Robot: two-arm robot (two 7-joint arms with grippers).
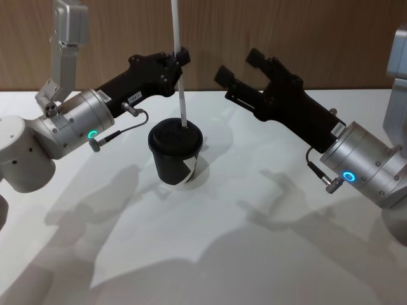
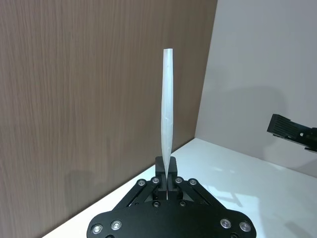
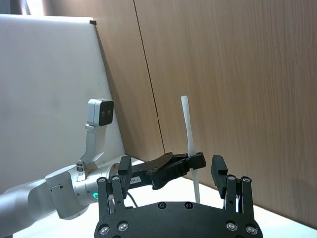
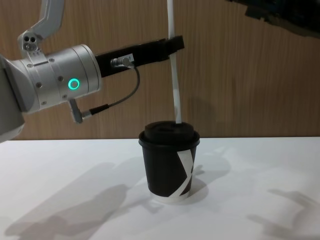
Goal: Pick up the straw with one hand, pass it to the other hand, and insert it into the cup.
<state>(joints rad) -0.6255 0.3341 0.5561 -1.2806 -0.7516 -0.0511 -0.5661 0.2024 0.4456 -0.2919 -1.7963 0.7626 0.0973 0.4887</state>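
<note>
one straw [image 1: 180, 76] pinched in left gripper [image 1: 181, 61] — tip on cup [image 1: 176, 154] (lid).

Right black two-finger gripper [image 3: 173, 173]: fingers spread apart, nothing between them. Beyond it, left black gripper with silver cylindrical wrist [image 3: 197, 161] pinches the thin white drinking straw [image 3: 188, 143] upright.

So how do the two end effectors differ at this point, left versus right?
The left end effector is shut on the thin white drinking straw; the right end effector is open and holds nothing. The left one sits above the black paper cup with the domed lid, with the straw's lower tip at the lid; the right one hangs off to the cup's right, apart from the straw. Both are black, two-fingered, on silver wrists with glowing rings.
</note>
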